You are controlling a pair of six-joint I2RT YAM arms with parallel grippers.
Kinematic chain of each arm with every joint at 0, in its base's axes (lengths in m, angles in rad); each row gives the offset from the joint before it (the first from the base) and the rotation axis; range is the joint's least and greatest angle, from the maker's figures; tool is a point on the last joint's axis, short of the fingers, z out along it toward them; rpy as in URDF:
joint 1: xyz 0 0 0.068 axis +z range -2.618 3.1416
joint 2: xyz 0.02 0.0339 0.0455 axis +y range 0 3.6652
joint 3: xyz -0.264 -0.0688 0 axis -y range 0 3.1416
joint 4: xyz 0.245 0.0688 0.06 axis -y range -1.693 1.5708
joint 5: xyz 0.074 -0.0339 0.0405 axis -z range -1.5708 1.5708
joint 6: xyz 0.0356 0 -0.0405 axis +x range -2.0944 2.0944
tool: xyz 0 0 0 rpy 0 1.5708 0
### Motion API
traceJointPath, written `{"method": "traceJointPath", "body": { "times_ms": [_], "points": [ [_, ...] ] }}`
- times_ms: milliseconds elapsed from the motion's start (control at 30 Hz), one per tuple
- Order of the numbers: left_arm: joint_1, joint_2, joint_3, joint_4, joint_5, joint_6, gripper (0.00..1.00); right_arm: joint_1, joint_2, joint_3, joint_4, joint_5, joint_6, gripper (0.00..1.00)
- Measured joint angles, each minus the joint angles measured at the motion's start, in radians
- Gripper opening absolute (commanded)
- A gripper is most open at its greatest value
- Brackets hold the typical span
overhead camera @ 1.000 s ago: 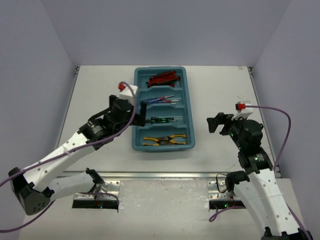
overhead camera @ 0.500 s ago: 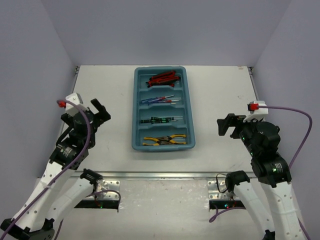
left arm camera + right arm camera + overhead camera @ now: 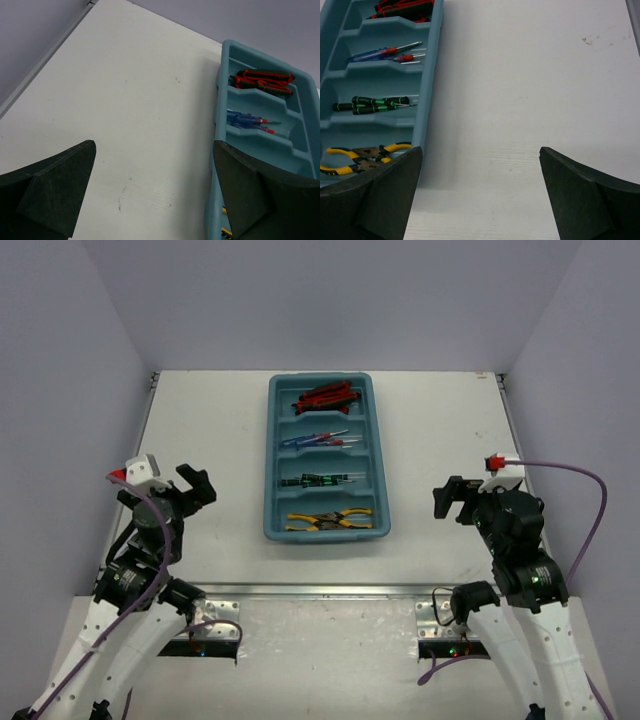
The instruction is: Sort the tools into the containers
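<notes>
The teal tray (image 3: 272, 455) stands mid-table, its four containers in a row from far to near. Red-black utility knives (image 3: 327, 397) fill the farthest one, then blue and red screwdrivers (image 3: 318, 438), black-green screwdrivers (image 3: 318, 479), and yellow pliers (image 3: 328, 521) nearest. My left gripper (image 3: 197, 485) hangs open left of the tray, holding nothing. In the left wrist view the left gripper (image 3: 153, 150) frames bare table beside the tray's wall (image 3: 220, 100). My right gripper (image 3: 452, 498) is open right of the tray; in the right wrist view the right gripper (image 3: 481, 152) is empty, and the pliers (image 3: 365, 152) lie at left.
Grey walls close the table at the left, right and back. A metal rail (image 3: 320, 592) runs along the near edge by the arm bases. White table surface lies on both sides of the tray. A purple cable (image 3: 570, 480) loops off the right arm.
My left arm has pulled away from the tray, swinging left and back toward its base. The right arm has drawn back a little toward the near edge. Both grippers stayed open.
</notes>
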State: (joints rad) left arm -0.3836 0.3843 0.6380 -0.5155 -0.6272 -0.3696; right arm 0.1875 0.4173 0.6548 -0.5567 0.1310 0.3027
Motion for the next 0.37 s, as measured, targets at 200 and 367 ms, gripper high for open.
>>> {"method": "traceJointPath", "body": {
  "times_ms": [200,367],
  "points": [
    [0.000,0.019,-0.001,0.003,0.027,0.006,1.00,0.000,0.001,-0.009,0.001,0.005,0.008,0.99],
    [0.000,0.008,-0.004,0.005,0.042,0.006,1.00,0.000,0.002,-0.024,0.001,0.012,0.011,0.99]
  ]
}}
